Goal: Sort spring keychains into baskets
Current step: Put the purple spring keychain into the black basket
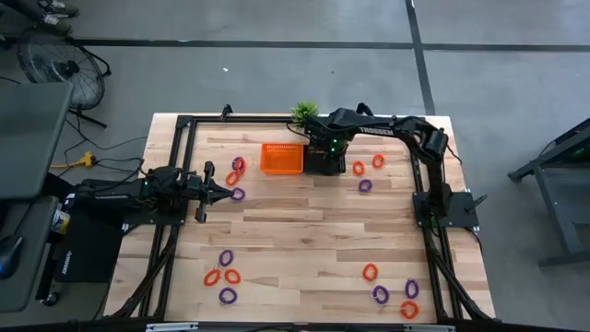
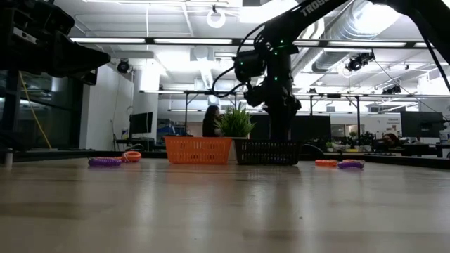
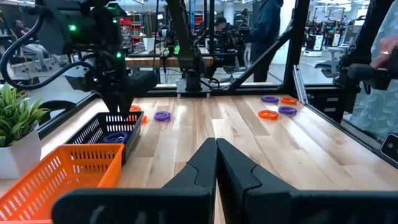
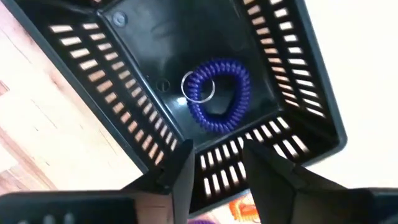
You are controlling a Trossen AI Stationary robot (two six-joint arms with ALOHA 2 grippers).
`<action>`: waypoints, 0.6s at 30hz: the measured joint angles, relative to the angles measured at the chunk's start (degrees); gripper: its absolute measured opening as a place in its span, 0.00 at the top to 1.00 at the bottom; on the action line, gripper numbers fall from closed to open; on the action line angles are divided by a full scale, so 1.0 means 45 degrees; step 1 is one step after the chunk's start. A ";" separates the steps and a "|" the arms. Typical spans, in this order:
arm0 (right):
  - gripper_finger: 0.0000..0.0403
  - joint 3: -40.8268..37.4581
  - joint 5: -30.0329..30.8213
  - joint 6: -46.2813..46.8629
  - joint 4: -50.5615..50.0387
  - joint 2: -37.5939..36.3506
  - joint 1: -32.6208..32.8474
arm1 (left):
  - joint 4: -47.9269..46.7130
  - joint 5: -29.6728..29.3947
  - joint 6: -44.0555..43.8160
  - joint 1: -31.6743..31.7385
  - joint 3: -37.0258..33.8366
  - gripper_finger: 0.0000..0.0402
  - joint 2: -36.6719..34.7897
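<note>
Purple keychain (image 4: 216, 93) lying loose on the floor of the black basket (image 1: 324, 159), metal ring uppermost, touching neither finger. Right gripper (image 4: 214, 165) poised directly above that basket, fingers spread apart with nothing between them, probably placed so a released loop falls inside the walls. Orange basket (image 1: 282, 158) just beside the black basket, on the side toward the left arm; nothing visible in it from overhead. Small plant (image 1: 304, 112) just behind the two baskets, near the table's far edge. Left gripper (image 1: 224, 192) hanging well apart from the black basket, fingers pressed together, holding nothing. Orange and purple loops scattered in clusters: some near the black basket (image 1: 366, 185), others (image 1: 228, 275) well away toward the near edge. Wide bare wood between black basket and near clusters, so open room for travel; frame rails along both table sides worth minding.
</note>
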 joint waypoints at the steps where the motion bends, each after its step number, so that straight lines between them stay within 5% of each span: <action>1: 0.65 -0.0005 0.0030 0.0002 -0.0039 -0.0144 -0.0005 | 0.0005 0.0000 -0.0001 0.0001 0.0001 1.00 0.0001; 10: 0.60 -0.0411 0.0054 0.0415 -0.1130 -0.1034 -0.0160 | 0.0000 0.0000 0.0002 -0.0002 0.0001 1.00 0.0000; 18: 0.59 -0.4800 0.0036 0.0651 0.0738 -0.4273 0.0291 | 0.0005 0.0000 -0.0001 -0.0002 -0.0001 1.00 0.0001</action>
